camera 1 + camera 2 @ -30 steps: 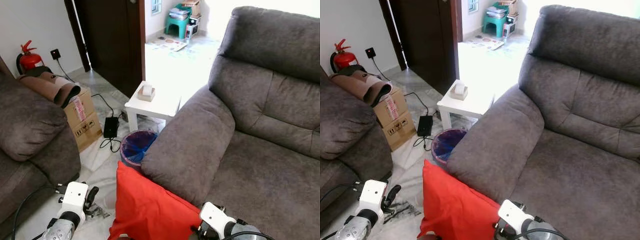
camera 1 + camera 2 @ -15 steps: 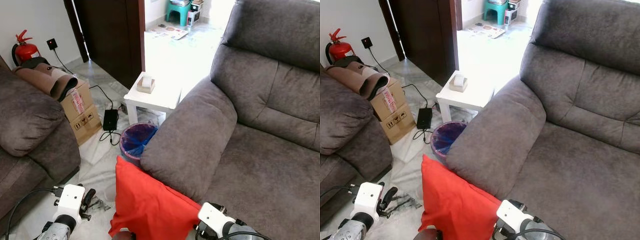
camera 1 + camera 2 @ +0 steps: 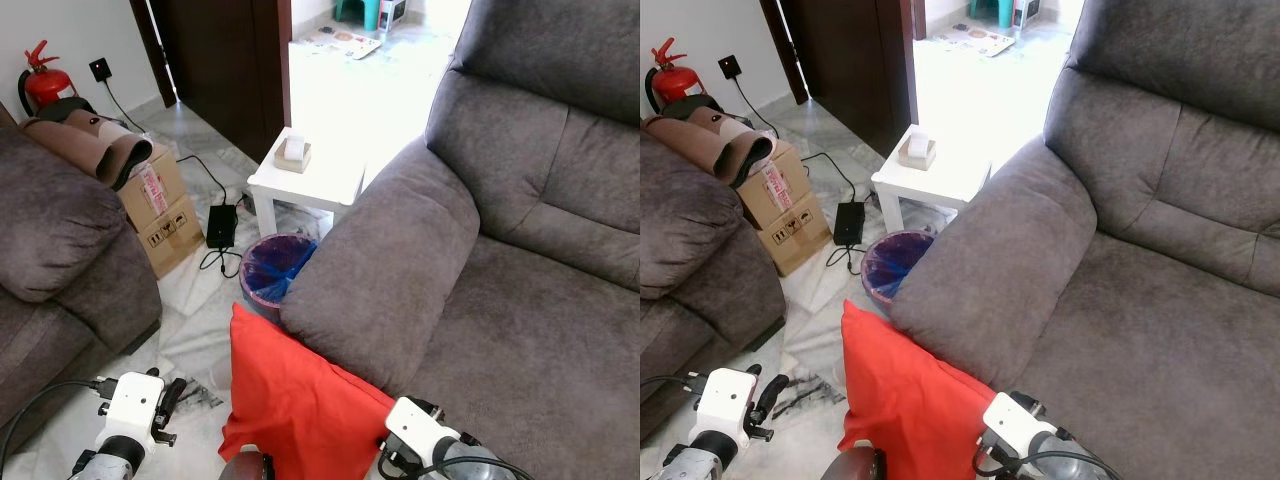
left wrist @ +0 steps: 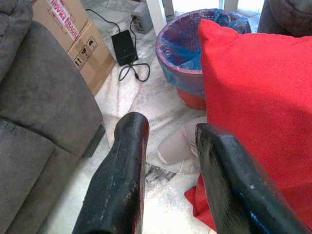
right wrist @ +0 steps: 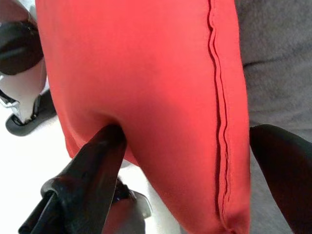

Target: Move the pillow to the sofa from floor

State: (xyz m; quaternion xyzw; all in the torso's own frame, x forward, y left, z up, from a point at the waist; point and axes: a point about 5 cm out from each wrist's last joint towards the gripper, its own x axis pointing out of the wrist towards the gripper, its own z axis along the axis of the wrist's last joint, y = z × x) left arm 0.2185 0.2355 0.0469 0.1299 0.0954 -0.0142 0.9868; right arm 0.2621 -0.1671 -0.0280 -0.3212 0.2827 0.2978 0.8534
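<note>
A red pillow [image 3: 296, 402] stands on edge against the front of the grey sofa's armrest [image 3: 385, 265], on the marble floor. My right gripper [image 5: 187, 134] straddles the pillow's lower edge, with one black finger [image 5: 92, 168] pressed into the fabric and the other on the sofa side, not yet shut on it. Its white wrist [image 3: 418, 432] shows below the armrest. My left gripper [image 4: 170, 127] hovers low to the left of the pillow, open, with only floor between its fingers. The sofa seat [image 3: 540, 330] lies to the right.
A purple waste basket with a blue liner [image 3: 273, 280] stands right behind the pillow. Past it are a white side table [image 3: 312, 190], a black adapter with cable [image 3: 220, 226] and a cardboard box [image 3: 160, 205]. A second grey sofa [image 3: 55, 235] closes the left side.
The whole view has shifted a little, so the camera has moved. The pillow stays against the armrest. My left arm sits slightly lower in the picture.
</note>
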